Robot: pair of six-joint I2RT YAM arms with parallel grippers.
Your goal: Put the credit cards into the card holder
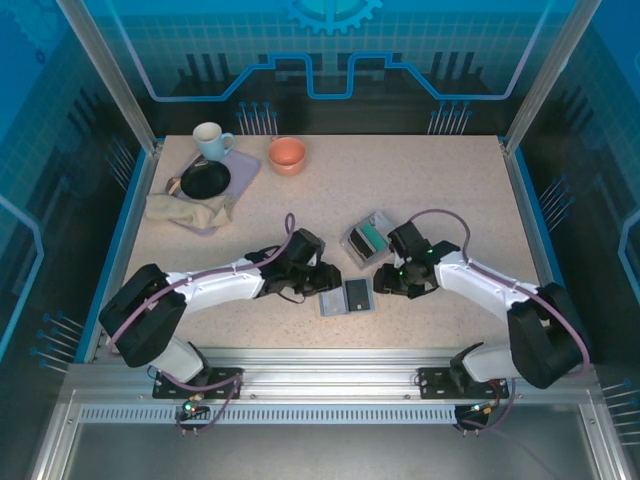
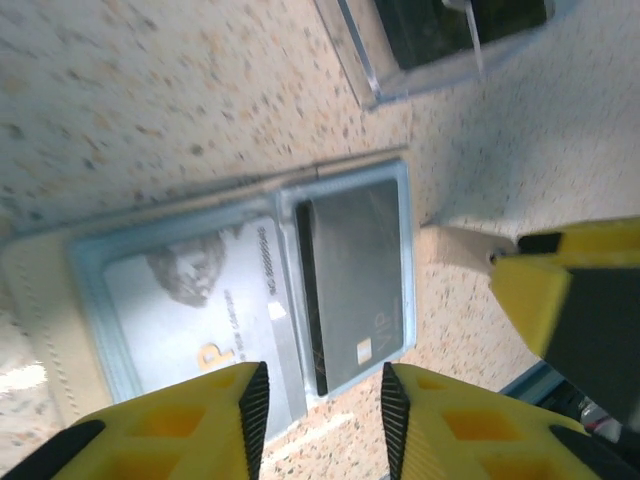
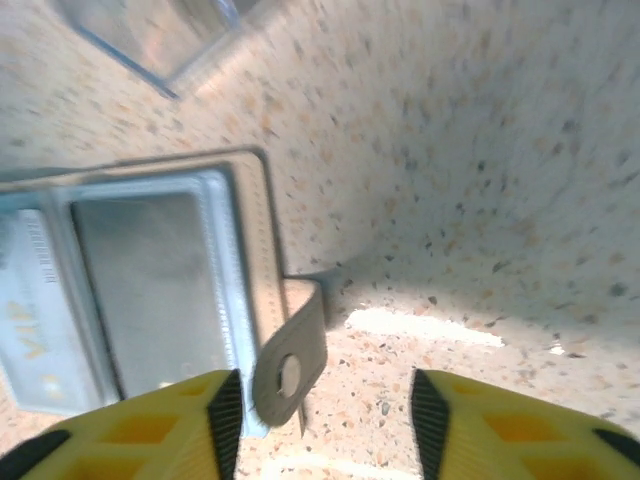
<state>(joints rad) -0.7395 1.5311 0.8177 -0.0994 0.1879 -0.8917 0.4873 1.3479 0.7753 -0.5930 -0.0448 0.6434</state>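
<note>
Low over the table's near middle, 2 arms meeting almost tip to tip. Left arm point(image 1: 215, 285): stretched rightward from its base at the near-left corner, forearm close to level, wrist tipped down. Right arm point(image 1: 480, 285): much the mirror of it, reaching leftward from the near-right corner. Purple cable looped over each wrist.

Left gripper point(image 2: 320, 410): yellow fingers spread, nothing pinched, hanging above a long edge of the card holder point(image 2: 40, 320), about at the fold between its 2 pockets. Right gripper point(image 3: 320, 420): fingers spread wider, nothing gripped, with the holder's strap tab point(image 3: 290, 350) lying under the gap.

Speckled beige table point(image 1: 450, 190) with blue edging and an aluminium rail along the front. At the far-left corner: white mug point(image 1: 210, 140), orange bowl point(image 1: 287, 155), black dish point(image 1: 205, 180) on a lilac tray point(image 1: 240, 165), beige cloth point(image 1: 185, 210) slumped over the tray's near end. Clear box point(image 1: 352, 248) just beyond the holder, between the 2 gripper heads, with a teal card point(image 1: 372, 237) inside. All around: blue translucent walls printed with circuit lines and a gear motif, held by aluminium posts.

Holder itself: between the grippers, near the front edge, opened flat with the grey inside up. Long axis across the table, left to right, right end turned slightly away from the bases. Pale silver card point(image 2: 190, 300) in the half toward the left arm; dark grey card point(image 2: 355, 290) in the half toward the right arm, long axis crosswise to the holder's. Strap tab, with a round snap, pointing off the dark-card end toward the right gripper.
</note>
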